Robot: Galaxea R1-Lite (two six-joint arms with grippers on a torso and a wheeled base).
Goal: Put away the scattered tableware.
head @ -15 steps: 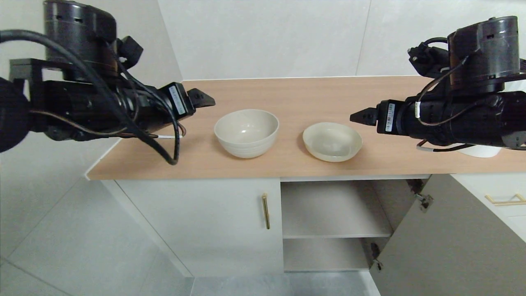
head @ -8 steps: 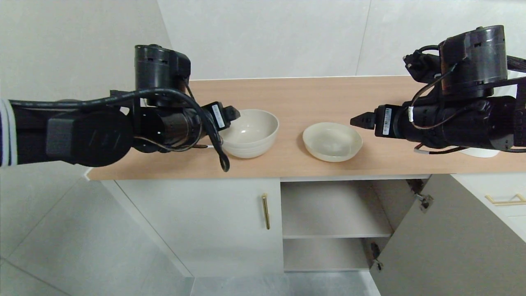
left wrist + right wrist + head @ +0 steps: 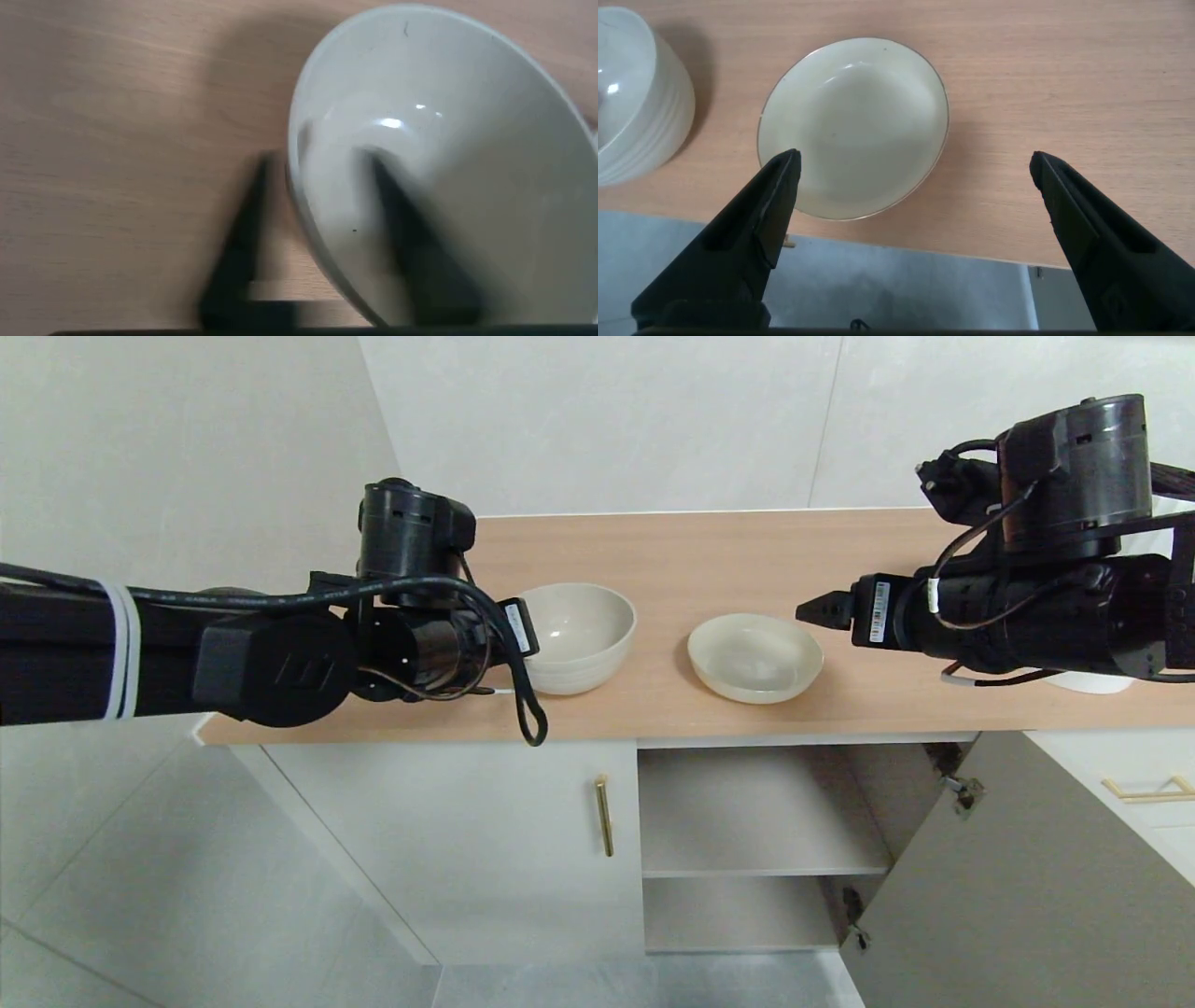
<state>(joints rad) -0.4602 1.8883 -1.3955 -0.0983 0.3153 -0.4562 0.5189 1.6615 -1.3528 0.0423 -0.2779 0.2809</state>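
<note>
A deep cream bowl (image 3: 583, 635) stands on the wooden counter (image 3: 709, 551). To its right sits a shallow cream dish (image 3: 756, 656). My left gripper (image 3: 530, 616) is at the deep bowl's left side. In the left wrist view the left gripper (image 3: 320, 159) is open and straddles the bowl's (image 3: 467, 159) rim, one finger inside and one outside. My right gripper (image 3: 822, 609) hovers just right of the dish. In the right wrist view the right gripper (image 3: 915, 161) is wide open above the dish (image 3: 854, 126), with the deep bowl (image 3: 635, 93) off to one side.
Below the counter a cabinet (image 3: 756, 812) stands open with two bare shelves, its door (image 3: 1008, 877) swung out to the right. A closed door with a gold handle (image 3: 605, 815) is to its left. A white object (image 3: 1088, 683) sits behind the right arm.
My left arm has swept right along the counter to the deep bowl, and its fingers now straddle the rim. The right arm shifted slightly at first, then stayed still.
</note>
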